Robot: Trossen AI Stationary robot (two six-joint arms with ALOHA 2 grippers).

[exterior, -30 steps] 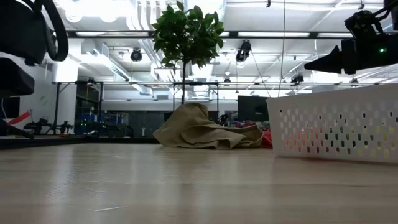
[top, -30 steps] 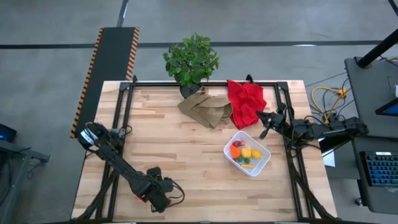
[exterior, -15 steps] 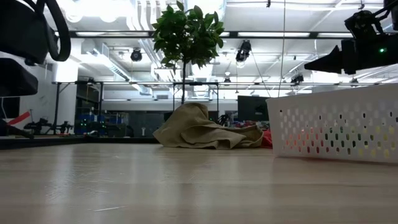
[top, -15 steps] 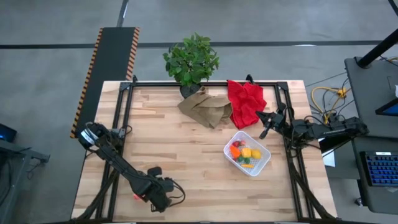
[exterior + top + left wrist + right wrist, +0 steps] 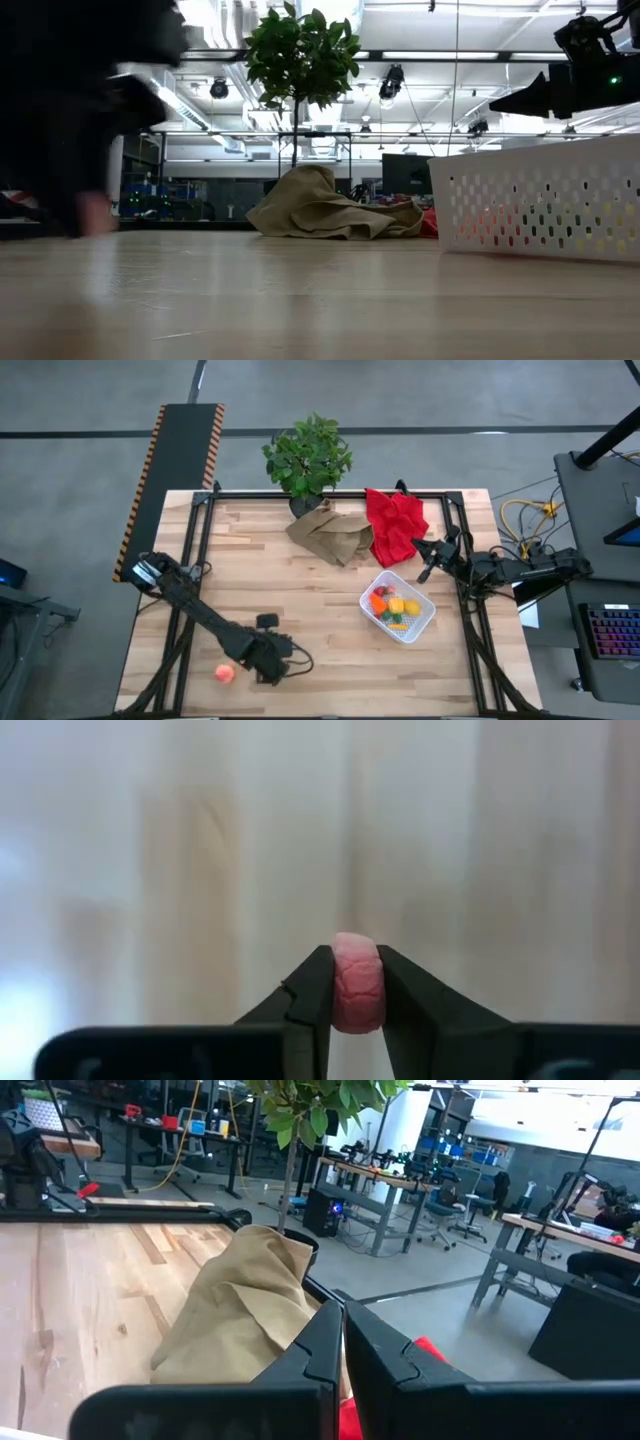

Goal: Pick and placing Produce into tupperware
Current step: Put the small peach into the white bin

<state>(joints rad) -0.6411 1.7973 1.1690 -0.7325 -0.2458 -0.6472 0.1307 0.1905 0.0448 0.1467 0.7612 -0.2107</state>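
1. Gripping a small pink object [image 5: 356, 988], the left pincer [image 5: 355, 982] has its two dark fingers [image 5: 314, 992] pressed against its sides, closed down to a narrow gap with the object wedged at the very tips.
2. From above, that left pincer [image 5: 236, 669] sits near the front edge of the wooden table [image 5: 280, 590], towards the left, with its arm reaching in from the left corner; a peach lies on the boards, left of the pincer.
3. The pink object is clear of the wood.
4. At table height the left arm is only a dark blur [image 5: 80, 120] on the left side.
5. The white container [image 5: 366, 592] stands well apart from the peach, right of centre, turned corner-on.
6. Inside it lie a yellow lemon [image 5: 411, 606], an orange carrot [image 5: 378, 603], something green [image 5: 396, 618] and small red berries [image 5: 380, 591].
7. From the low view its perforated wall [image 5: 540, 215] stands on the right, colours showing faintly through the holes.
8. The right pincer [image 5: 430, 563] waits by the table's right edge, just behind the container, with its fingers [image 5: 318, 1342] pressed together and nothing between them.
9. A red cloth [image 5: 395, 525] lies near that pincer, touching a crumpled brown cloth.
10. A leafy potted plant [image 5: 308, 455] stands at the back edge, just behind the brown cloth.
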